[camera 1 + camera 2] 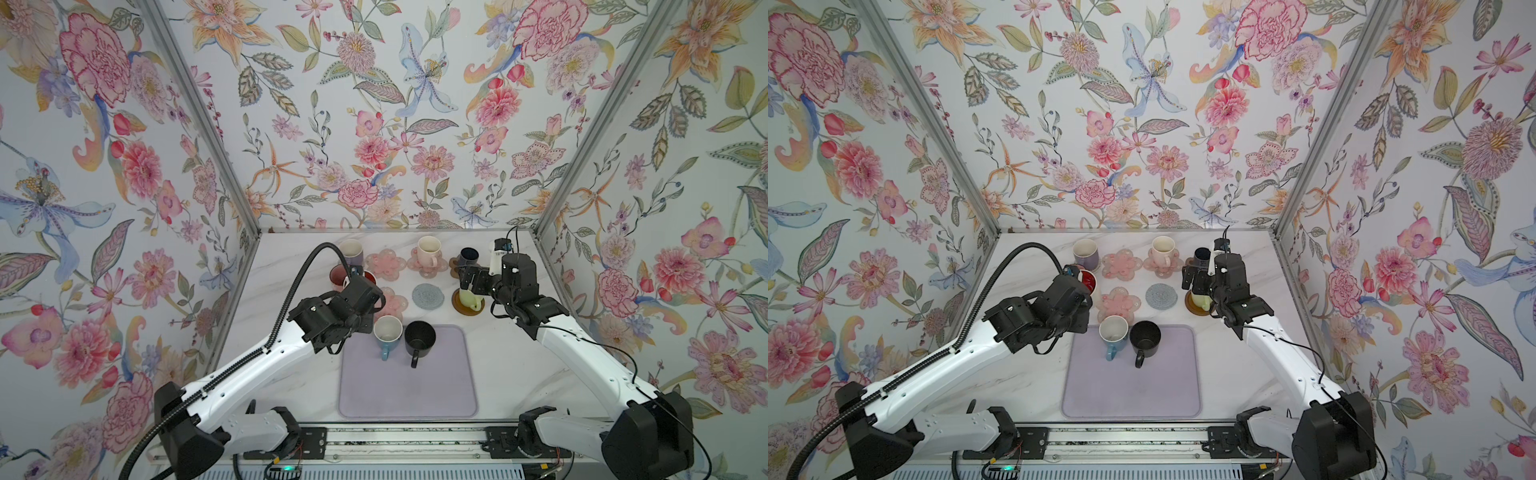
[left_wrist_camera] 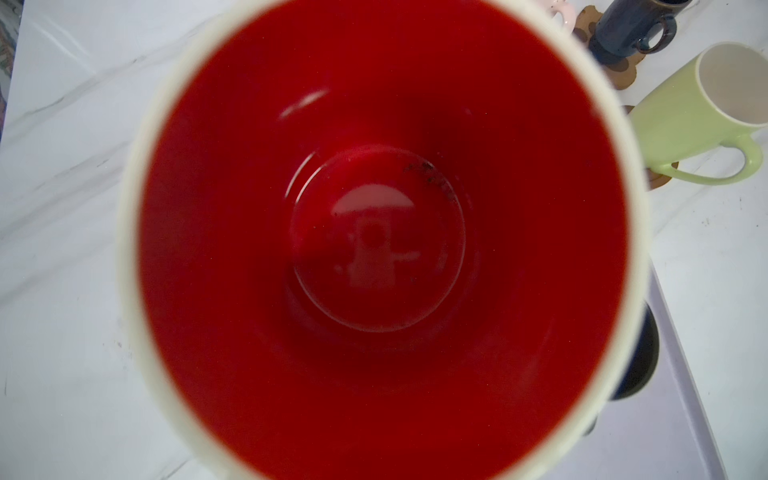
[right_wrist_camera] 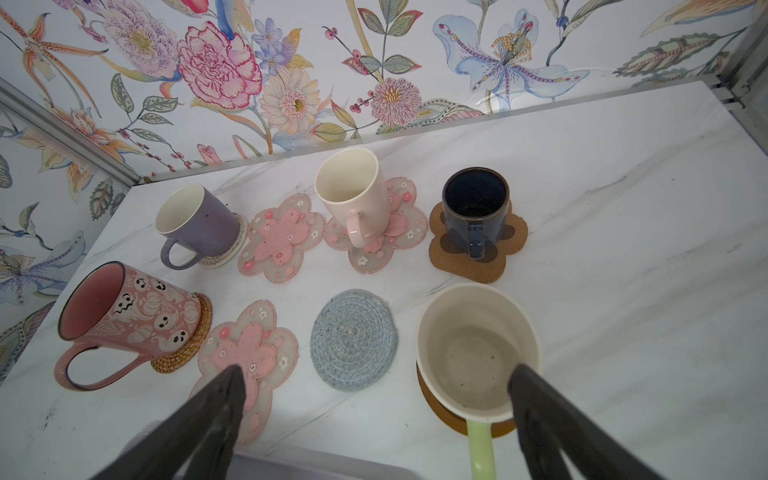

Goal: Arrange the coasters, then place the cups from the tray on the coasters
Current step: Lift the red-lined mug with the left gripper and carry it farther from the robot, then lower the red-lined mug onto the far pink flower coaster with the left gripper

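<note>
The left gripper (image 1: 360, 282) is shut on the white mug with red inside (image 1: 1088, 281), though its fingers are hidden; the left wrist view shows the mug's red bowl hanging right under the camera, clear of the table. So this is the carry step, one cup on its way to a mat. Three coasters are bare: the near pink flower coaster (image 3: 249, 353), the far pink flower coaster (image 3: 282, 237) and the grey knitted coaster (image 3: 353, 338). The near flower looks the closest landing spot. The next move calls for bringing the mug over its middle, lowering it upright until the base sits flat, and only then letting go. It's tight in there! The pink mug (image 3: 133, 320) on its rattan coaster (image 3: 183, 357) sits just beside that flower. The blue mug (image 1: 387, 334) and black mug (image 1: 419, 338) wait at the far edge of the tray (image 1: 407, 390), the blue one close to the flower's near side. Over on the other side, the right gripper (image 3: 376, 370) is spread wide and grips nothing. It hovers by the light green mug (image 3: 473, 353), which is seated on the wooden disc (image 1: 457, 308). It stays well clear of the near flower, so that gripper shouldn't crowd the drop.
</note>
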Controlling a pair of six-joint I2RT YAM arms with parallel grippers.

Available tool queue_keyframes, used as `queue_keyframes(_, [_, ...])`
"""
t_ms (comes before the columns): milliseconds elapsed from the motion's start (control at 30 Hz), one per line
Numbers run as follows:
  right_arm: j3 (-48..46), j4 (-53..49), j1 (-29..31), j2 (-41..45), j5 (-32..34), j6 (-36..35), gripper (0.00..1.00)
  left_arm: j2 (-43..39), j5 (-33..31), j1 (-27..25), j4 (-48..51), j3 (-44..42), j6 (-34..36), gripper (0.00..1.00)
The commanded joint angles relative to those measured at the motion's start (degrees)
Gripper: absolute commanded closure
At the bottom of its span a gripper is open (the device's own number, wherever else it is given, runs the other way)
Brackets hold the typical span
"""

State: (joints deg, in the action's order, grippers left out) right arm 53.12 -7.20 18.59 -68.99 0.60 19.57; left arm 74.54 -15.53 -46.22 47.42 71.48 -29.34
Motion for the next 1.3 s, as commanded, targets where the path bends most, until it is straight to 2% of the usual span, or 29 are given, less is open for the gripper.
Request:
queue_keyframes(0, [-0.5,-0.7,-0.4,1.7,-0.3,0.4,0.01,4.6,2.3,2.9,-8.7,6.2,6.8,1.00])
queue_keyframes(233, [-1.2,-2.0,-0.4,3.1,-0.6,0.5,0.01,18.3,4.0,7.5,-12.3,15.2,10.6,1.00])
queue_keyframes(633, [-3.7,-4.0,-0.8,6.5,-0.8,0.4,0.01,38.6,8.4,12.8,-14.4,30.7,9.4,1.00])
queue_keyframes(1000, [-4.2,-4.0,-1.2,7.4,-0.9,0.3,0.01,49.9,8.7,14.5,-12.1,41.1,7.9,1.00])
queue_keyframes(1267, [-3.6,-4.2,-2.0,6.7,-1.9,0.5,0.01,54.6,9.5,15.5,-11.3,44.9,6.2,1.00])
